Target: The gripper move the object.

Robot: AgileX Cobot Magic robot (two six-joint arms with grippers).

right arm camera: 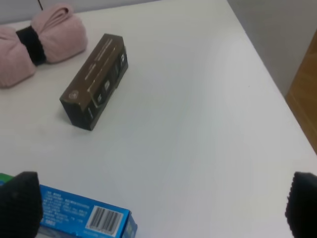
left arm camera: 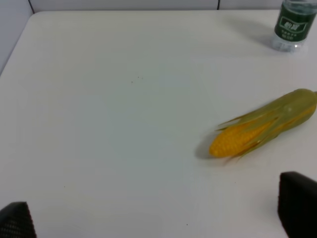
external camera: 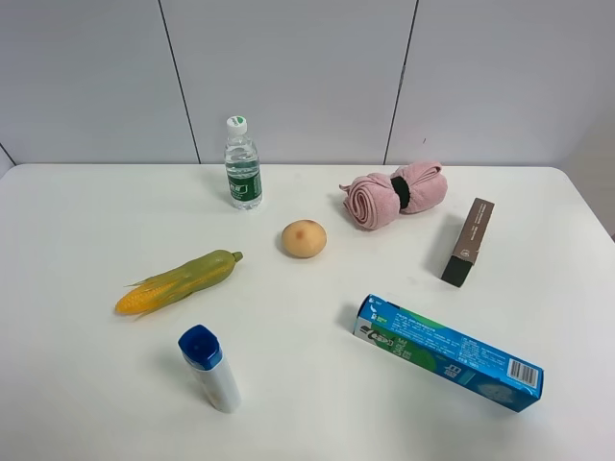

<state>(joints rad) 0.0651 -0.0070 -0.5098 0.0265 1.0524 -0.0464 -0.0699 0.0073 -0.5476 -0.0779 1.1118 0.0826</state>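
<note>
The object, a small tan-yellow oval potato-like thing (external camera: 304, 238) with a faint pinkish spot, lies on the white table (external camera: 77, 221) near the middle, between the bottle and the pink towel. No arm shows in the exterior high view. In the left wrist view only the black fingertips (left arm camera: 297, 201) of the left gripper (left arm camera: 156, 218) show, set wide apart and empty, near the corn. In the right wrist view the right gripper (right arm camera: 161, 208) fingertips (right arm camera: 20, 201) are also wide apart and empty, above the blue box end. The object is out of both wrist views.
A yellow-green corn cob (external camera: 180, 280) (left arm camera: 262, 130), a water bottle (external camera: 243, 163) (left arm camera: 293, 25), a rolled pink towel (external camera: 394, 193) (right arm camera: 37, 42), a brown box (external camera: 468, 242) (right arm camera: 95, 80), a blue box (external camera: 448, 352) (right arm camera: 84, 213) and a blue-capped white bottle (external camera: 209, 368) lie around.
</note>
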